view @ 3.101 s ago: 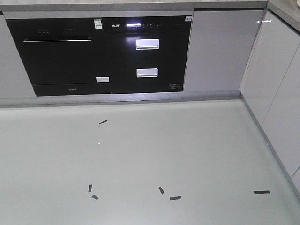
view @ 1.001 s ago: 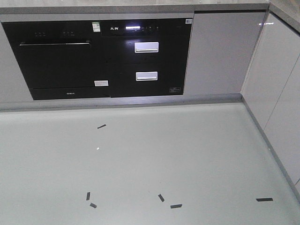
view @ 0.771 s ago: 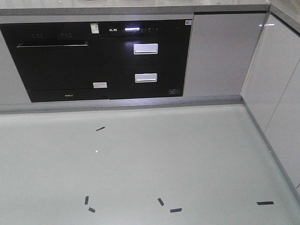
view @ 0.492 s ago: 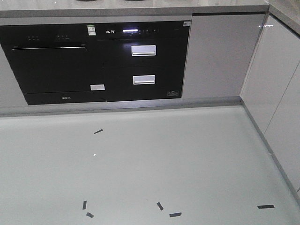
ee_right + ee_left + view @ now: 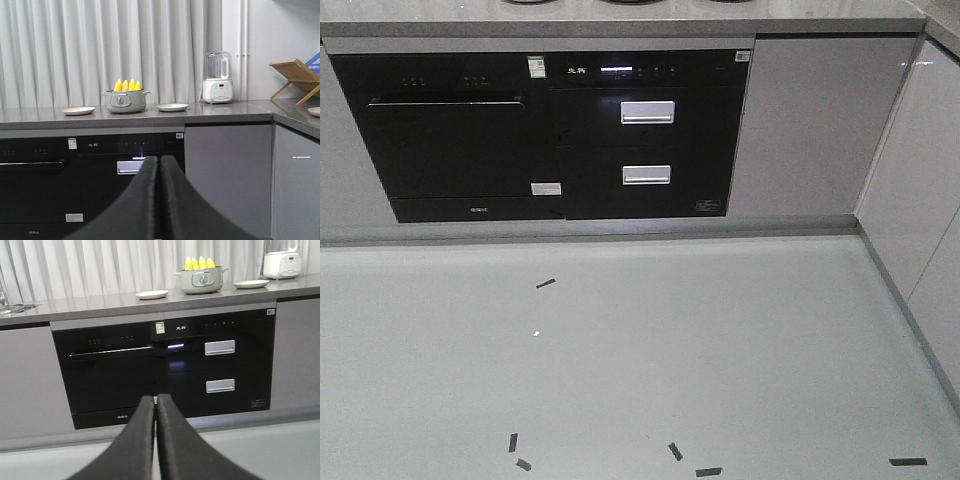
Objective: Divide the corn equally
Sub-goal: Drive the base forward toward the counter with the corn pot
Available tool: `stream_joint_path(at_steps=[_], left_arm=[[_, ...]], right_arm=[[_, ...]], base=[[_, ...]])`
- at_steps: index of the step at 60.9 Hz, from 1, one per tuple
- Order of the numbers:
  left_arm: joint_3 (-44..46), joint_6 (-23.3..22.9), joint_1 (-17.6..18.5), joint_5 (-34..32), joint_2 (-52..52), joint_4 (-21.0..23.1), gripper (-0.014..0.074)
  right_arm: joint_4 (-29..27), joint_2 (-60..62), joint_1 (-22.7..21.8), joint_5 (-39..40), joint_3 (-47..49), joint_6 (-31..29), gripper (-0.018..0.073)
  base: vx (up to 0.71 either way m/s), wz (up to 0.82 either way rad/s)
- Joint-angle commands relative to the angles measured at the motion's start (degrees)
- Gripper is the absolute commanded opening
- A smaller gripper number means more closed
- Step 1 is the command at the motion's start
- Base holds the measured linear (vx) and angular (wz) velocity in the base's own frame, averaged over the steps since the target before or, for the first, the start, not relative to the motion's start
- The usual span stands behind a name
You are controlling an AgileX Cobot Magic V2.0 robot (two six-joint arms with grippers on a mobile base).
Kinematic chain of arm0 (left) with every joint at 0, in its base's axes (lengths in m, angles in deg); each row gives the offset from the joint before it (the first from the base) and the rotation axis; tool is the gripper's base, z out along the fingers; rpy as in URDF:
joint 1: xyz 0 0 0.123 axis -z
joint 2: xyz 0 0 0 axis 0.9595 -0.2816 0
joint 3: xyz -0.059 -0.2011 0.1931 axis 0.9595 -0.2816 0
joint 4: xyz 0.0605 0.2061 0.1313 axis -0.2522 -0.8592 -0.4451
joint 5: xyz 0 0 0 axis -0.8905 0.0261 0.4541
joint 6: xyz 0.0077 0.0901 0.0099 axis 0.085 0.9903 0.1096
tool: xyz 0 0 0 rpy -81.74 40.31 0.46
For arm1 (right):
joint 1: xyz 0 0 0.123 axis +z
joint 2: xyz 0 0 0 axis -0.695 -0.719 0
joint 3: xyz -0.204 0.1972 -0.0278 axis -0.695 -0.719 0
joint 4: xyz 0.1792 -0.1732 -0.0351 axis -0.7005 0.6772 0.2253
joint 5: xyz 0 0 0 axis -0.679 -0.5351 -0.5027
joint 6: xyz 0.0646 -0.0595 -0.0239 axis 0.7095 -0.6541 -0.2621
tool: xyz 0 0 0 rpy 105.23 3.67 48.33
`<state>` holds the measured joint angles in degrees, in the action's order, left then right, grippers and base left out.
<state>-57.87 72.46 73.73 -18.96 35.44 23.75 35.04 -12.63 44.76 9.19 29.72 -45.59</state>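
The left gripper has its two black fingers pressed flat together, with no gap between them, and it holds nothing. The right gripper looks the same: the fingers are closed against each other and carry nothing. Both grippers point toward the kitchen cabinets and are well apart from the counter.

Behind the left gripper stands a black oven with a long bar handle. Just beside it, on its right, are two black drawers with silver handles, one above the other.

The corn is on the counter, inside a grey-green pot that has a round knob on its front. The cobs stand upright and close together, and their yellow points rise above the rim. The right wrist view shows four tips. A cream plate lies to the left of the pot and a green plate to the right, each a little apart from it. Further right stands a white blender, and a wooden rack is on the side counter. A pale curtain hangs behind the counter.

In the front view, the pale floor carries several short black tape marks.
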Motion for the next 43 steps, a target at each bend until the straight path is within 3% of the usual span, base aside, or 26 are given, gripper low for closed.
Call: stream_joint_path(at_steps=[1, 43], left_arm=[[-0.2, -0.5, 0.0, -4.3, 1.0, 0.1, -0.0007], [-0.2, -0.5, 0.0, -4.3, 1.0, 0.1, -0.0007]], right_arm=[[0.7, 0.2, -0.4, 4.0, -0.4, -0.3, -0.0001], [0.7, 0.2, -0.4, 3.9, -0.4, -0.3, -0.0001]], base=[[0.06, 0.08], [0.07, 0.04]])
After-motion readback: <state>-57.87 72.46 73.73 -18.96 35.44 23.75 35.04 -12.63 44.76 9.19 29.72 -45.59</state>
